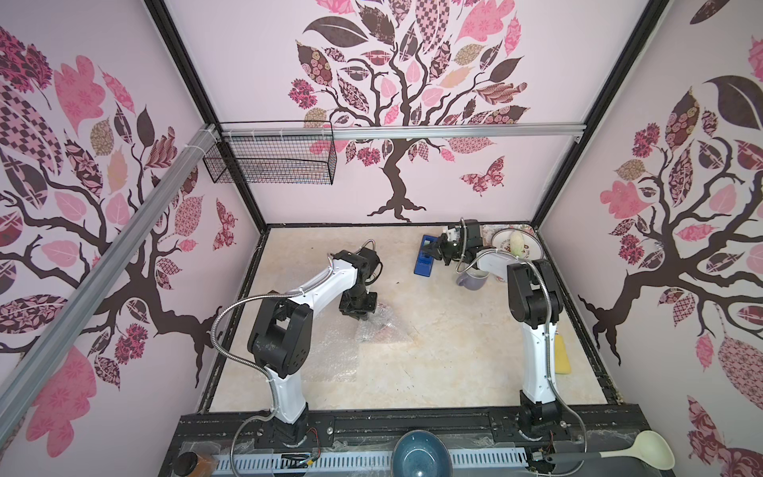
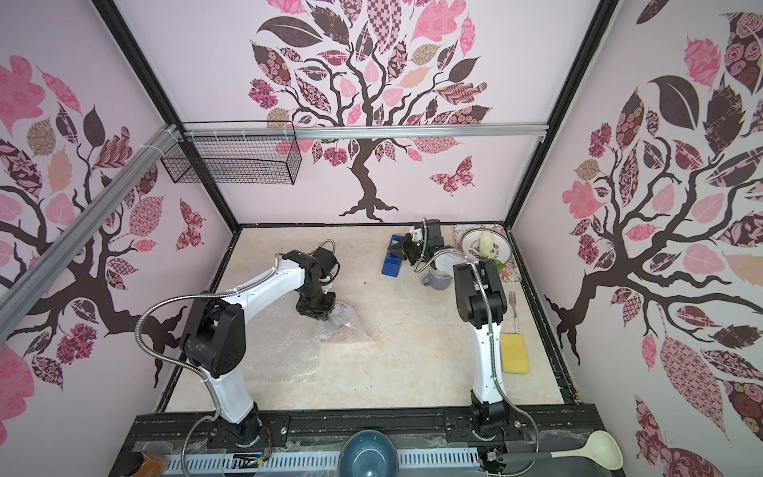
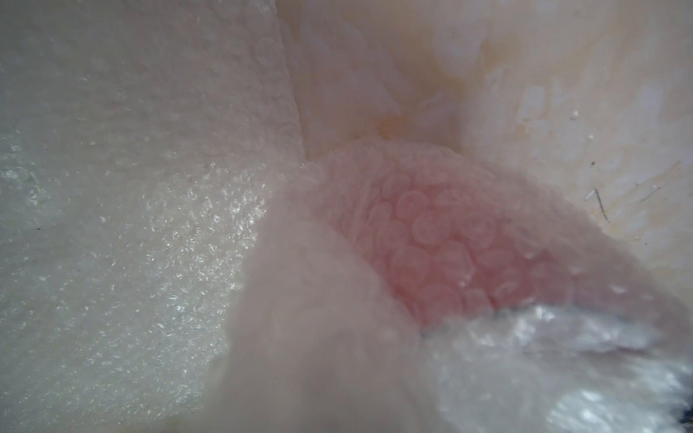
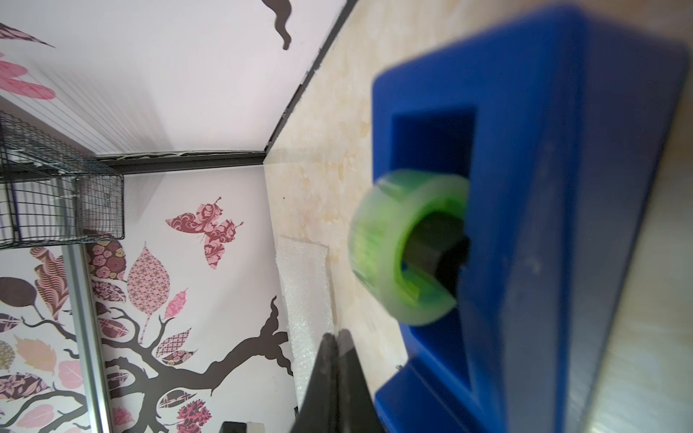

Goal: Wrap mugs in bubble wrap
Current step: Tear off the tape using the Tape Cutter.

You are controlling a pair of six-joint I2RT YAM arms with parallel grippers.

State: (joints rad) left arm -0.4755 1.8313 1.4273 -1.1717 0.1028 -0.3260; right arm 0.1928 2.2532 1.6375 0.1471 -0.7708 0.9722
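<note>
Glossy plastic, glazed ceramic, black wire
The bubble wrap (image 1: 330, 355) is clear, glossy plastic, crinkled and studded with small air cells. The tape dispenser (image 4: 543, 187) is smooth blue plastic with a dull sheen, its tape roll (image 4: 375, 240) translucent green. The lavender mug (image 1: 470, 285) looks glazed. The surface (image 1: 454, 359) is smooth, cream-marbled and finely scratched. The wire basket (image 1: 272, 161) is black metal mesh.

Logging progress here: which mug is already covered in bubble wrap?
The red mug by the left gripper: its red shows through the bubble wrap. The lavender mug beside the right arm stands bare.
</note>
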